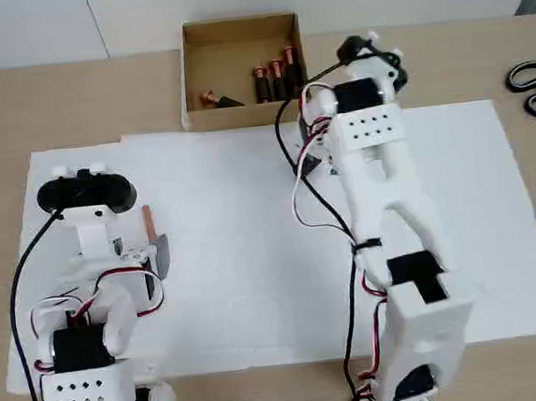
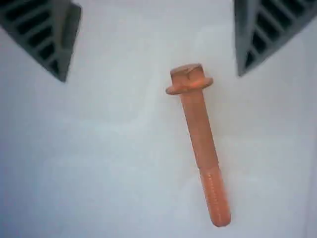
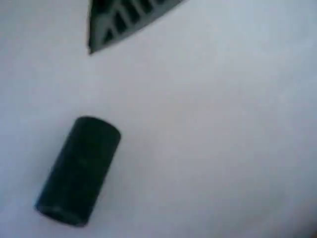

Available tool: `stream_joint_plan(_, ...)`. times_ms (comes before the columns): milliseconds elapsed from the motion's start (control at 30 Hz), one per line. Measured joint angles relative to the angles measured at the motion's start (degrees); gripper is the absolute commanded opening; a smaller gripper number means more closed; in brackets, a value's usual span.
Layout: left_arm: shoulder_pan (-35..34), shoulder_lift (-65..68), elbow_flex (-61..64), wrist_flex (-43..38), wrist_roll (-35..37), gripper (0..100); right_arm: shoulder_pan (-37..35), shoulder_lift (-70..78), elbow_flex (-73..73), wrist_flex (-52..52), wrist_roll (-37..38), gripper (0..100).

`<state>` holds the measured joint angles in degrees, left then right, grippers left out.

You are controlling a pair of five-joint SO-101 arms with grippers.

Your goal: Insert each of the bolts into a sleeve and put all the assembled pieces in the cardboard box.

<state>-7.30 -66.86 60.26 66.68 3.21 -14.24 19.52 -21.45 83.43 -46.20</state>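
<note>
A copper bolt (image 2: 198,144) lies on the white paper, its head pointing toward my left gripper (image 2: 151,74), which hangs open just above it with one finger on either side of the head. From above, the bolt (image 1: 148,220) lies just beyond the left gripper (image 1: 157,250). A black sleeve (image 3: 79,171) lies on its side on the paper near my right gripper (image 1: 315,163). That gripper is open, one dark finger (image 3: 129,20) apart from the sleeve. The cardboard box (image 1: 238,22) holds several bolt-in-sleeve pieces (image 1: 274,78).
White paper (image 1: 256,277) covers most of the wooden table. Scissors (image 1: 535,85) lie at the far right edge. The right arm stretches across the paper toward the box, with wires trailing along it.
</note>
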Motion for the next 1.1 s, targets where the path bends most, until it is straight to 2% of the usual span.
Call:
stream_joint_plan(133, 0.0, 0.0, 0.2, 0.0, 0.0, 21, -1.6, 3.1, 0.0, -5.5, -4.7, 13.3)
stream_joint_plan(333, 0.0, 0.0, 0.3, 0.0, 0.0, 21, -1.8, 6.1, 0.0, -12.4, -7.4, 13.3)
stream_joint_plan(1100, 0.0, 0.0, 0.3, 0.0, 0.0, 21, -0.4, 16.4, 0.0, -19.8, -7.8, 13.3)
